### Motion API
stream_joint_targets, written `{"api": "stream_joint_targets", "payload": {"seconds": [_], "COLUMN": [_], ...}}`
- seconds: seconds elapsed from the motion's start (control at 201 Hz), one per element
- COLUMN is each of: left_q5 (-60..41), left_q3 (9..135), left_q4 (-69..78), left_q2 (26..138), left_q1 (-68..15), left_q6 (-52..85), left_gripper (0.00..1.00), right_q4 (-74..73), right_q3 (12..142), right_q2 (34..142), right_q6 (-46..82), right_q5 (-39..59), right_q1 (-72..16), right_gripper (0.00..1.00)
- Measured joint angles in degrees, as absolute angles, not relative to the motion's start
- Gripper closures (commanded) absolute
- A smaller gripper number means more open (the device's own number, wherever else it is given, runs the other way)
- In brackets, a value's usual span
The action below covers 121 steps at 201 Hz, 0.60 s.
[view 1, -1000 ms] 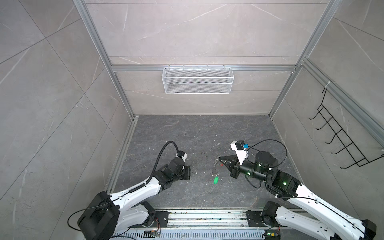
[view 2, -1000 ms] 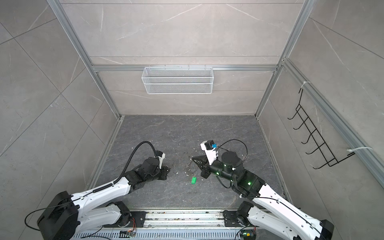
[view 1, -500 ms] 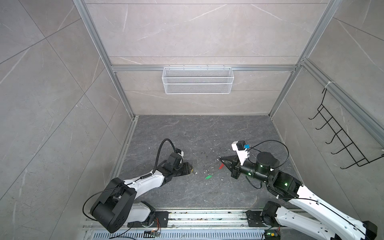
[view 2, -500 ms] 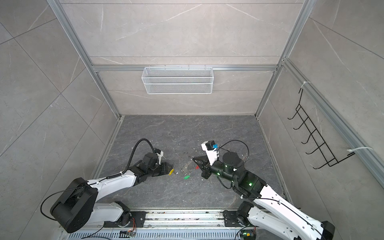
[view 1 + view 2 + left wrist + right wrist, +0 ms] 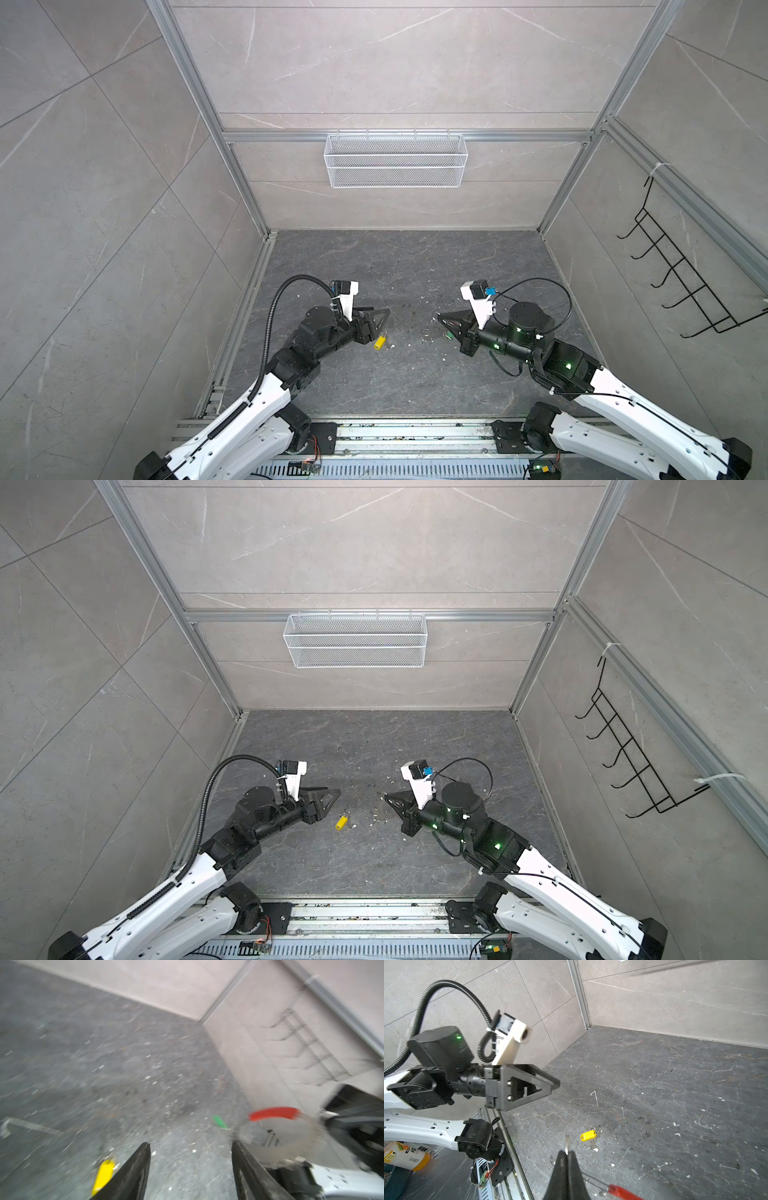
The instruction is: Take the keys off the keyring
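The yellow key (image 5: 379, 343) lies flat on the dark floor, also seen as the yellow key (image 5: 588, 1135) in the right wrist view. My left gripper (image 5: 384, 316) hovers well above and to one side of it, open and empty. My right gripper (image 5: 440, 320) is shut on the keyring wire (image 5: 566, 1142), which pokes out past its tips. The keyring's red sleeve (image 5: 274, 1113) shows in the blurred left wrist view, with the green key (image 5: 219, 1121) by the hoop. The same green key (image 5: 449, 334) shows under the right gripper.
Small white flecks dot the floor (image 5: 415, 374) between the arms. A white wire basket (image 5: 395, 160) hangs on the back wall and a black hook rack (image 5: 681, 274) on the right wall. The metal rail (image 5: 395, 432) runs along the front edge.
The left gripper has opened and let go of the yellow key, which now lies on the floor. The green key has swung back toward the right gripper.
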<state>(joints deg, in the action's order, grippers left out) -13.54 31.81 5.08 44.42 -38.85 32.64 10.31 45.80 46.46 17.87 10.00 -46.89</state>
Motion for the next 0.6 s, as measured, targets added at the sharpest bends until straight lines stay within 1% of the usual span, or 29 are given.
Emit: {"api": "stream_joint_targets", "payload": {"seconds": [0.174, 0.304, 0.433, 0.603], "left_q5": [-10.8, -7.0, -3.6, -0.3], "left_q3": [32.8, 33.6, 35.1, 37.9], "left_q4": [5.1, 4.9, 4.7, 4.6], "left_q2": [46.2, 47.3, 47.5, 50.4], "left_q1": [-50.8, -57.3, -60.5, -61.3], "left_q6": [26.2, 21.3, 17.2, 13.8], "left_gripper": [0.35, 0.35, 0.35, 0.35], "right_q4": [10.3, 10.3, 10.2, 10.2], "right_q3": [47.6, 48.4, 48.6, 48.7], "right_q2": [47.9, 48.4, 48.4, 48.4], "right_q6": [18.5, 18.5, 18.7, 19.7], "right_q5": [10.3, 11.1, 11.8, 12.5], "right_q1": [-46.9, -46.9, -46.9, -46.9], "right_gripper": [1.0, 1.0, 1.0, 1.0]}}
